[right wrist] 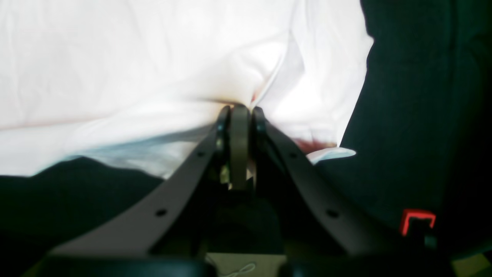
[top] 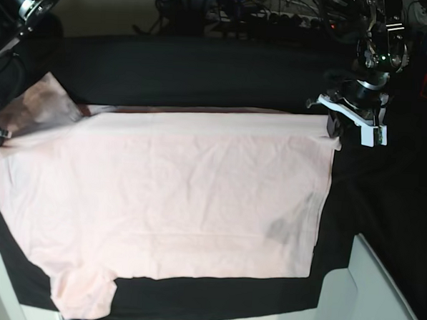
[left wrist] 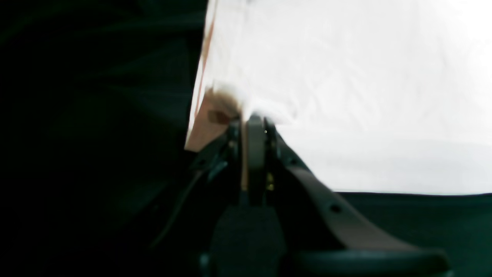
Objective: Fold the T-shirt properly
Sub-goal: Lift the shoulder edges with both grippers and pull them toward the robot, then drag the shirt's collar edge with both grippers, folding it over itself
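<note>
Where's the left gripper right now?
In the base view the left gripper sits at upper right, shut on the T-shirt at its far right corner, over the black table cloth.

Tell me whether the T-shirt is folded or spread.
Mostly spread: the T-shirt lies flat across the black table cloth, with only its far edge doubled over.

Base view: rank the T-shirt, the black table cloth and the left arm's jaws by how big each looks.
1 and 2. T-shirt and black table cloth: unsure, since the shirt hides much of the cloth.
3. Left gripper, jaws pinching the shirt's far corner: clearly smallest.
</note>
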Controlling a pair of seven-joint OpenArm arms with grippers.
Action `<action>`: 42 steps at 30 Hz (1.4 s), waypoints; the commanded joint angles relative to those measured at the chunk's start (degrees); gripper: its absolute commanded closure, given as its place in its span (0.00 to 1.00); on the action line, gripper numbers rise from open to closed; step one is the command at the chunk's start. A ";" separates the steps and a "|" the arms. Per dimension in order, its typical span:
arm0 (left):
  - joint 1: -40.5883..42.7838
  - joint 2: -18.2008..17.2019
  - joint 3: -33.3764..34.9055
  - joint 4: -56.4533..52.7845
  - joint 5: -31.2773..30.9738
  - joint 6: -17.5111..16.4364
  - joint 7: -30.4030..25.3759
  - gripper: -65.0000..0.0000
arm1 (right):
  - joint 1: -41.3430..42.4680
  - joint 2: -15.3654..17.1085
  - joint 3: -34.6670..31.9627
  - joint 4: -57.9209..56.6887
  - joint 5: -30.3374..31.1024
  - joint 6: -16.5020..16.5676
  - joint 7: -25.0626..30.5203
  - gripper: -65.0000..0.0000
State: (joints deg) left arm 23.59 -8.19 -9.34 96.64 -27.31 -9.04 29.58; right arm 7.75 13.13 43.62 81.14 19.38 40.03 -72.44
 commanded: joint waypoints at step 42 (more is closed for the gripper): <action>-10.98 0.49 -0.81 -7.98 0.10 0.29 -1.06 1.00 | 8.21 1.25 -4.45 -12.35 0.54 -0.03 9.10 1.00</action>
State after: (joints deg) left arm 13.06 -7.16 -9.78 87.68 -27.03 -8.84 30.00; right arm 14.57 13.26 39.13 67.96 19.14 39.86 -64.34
